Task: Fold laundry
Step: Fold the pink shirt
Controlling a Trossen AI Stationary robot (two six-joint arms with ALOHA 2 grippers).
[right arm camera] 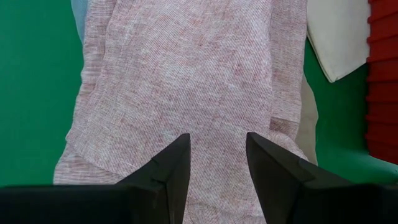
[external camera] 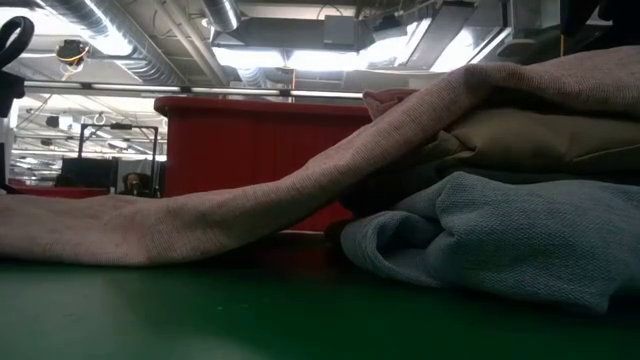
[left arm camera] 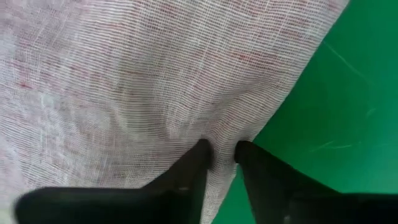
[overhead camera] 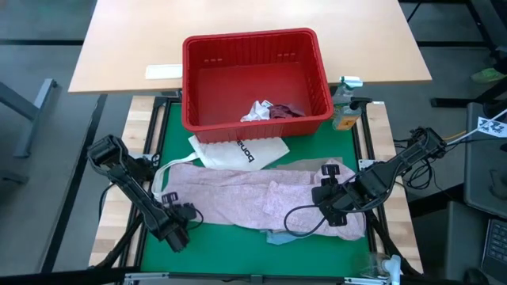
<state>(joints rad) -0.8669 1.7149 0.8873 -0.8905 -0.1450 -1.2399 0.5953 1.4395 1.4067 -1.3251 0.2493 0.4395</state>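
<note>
A mottled pink garment (overhead camera: 253, 194) lies spread across the green mat (overhead camera: 230, 253). Its right part rests on a beige garment (external camera: 530, 135) and a light blue one (external camera: 500, 240). My left gripper (left arm camera: 222, 155) is at the pink garment's near left edge, shut on it. My right gripper (right arm camera: 217, 146) hovers open above the garment's right part (right arm camera: 186, 81), touching nothing. A small white piece (overhead camera: 255, 111) and a maroon one (overhead camera: 283, 111) lie in the red basket (overhead camera: 198, 79). My left gripper pinches the pink garment's edge (left arm camera: 219, 140) between its two fingertips, close to the garment's near left corner. The fingers come from above, pointing steeply down. The cloth puckers into small creases at the tips and lies on the mat; one layer or several, I cannot tell.
The red basket stands at the mat's far edge. A white tote bag (overhead camera: 238, 150) lies between it and the pink garment. A bottle (overhead camera: 344, 103) stands at the far right corner. Bare green mat shows along the near edge and at the left.
</note>
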